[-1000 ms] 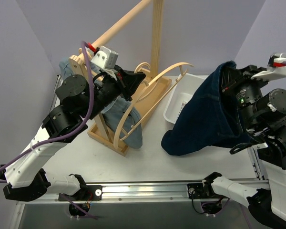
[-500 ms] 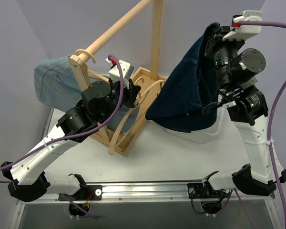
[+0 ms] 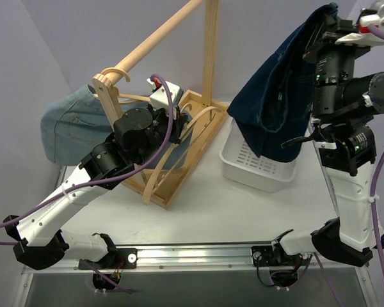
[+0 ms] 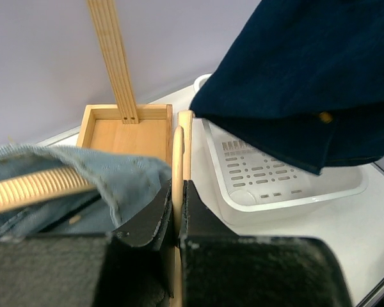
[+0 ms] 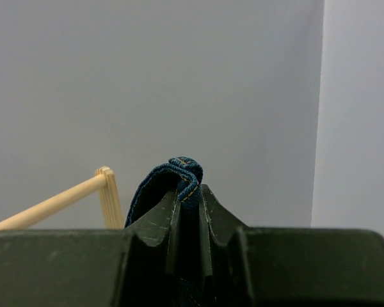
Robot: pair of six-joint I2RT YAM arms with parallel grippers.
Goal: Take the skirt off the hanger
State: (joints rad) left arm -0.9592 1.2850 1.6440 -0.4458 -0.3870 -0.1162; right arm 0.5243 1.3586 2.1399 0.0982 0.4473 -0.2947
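Right gripper (image 5: pixel 189 214) is raised high, jaws pinched on a bunched fold of the dark blue skirt (image 3: pixel 281 89). The skirt hangs free from that grip, clear of any hanger, its lower edge dangling over the white basket (image 3: pixel 259 169) at the right of the table (image 3: pixel 243 211). In the left wrist view the skirt's hem hangs above the basket's slotted floor; a small brass button shows on the dark cloth.

Left gripper (image 4: pixel 177 211) is pressed together on a thin curved wooden hanger (image 4: pixel 178 160), the strip sandwiched edge-on between both black fingers (image 4: pixel 150 214). A light blue denim garment (image 3: pixel 73 125) sits on that side: part of it drapes beside the left fingers in the wrist view, and the bulk of it hangs out to the left of the wooden rack (image 3: pixel 208 45) in the top view. Can't tell exactly how the light denim is attached to the hanger.

The rack is a light wood frame with an upright post, a slanted round rail and a shallow box base on the table. More curved wooden strips lie against the base next to the left arm. The basket stands just right of the rack base, close to it; whether they touch can't be made out.

Right wrist view shows only the fingers, the pinched denim fold, the tip of the rack rail and plain wall.
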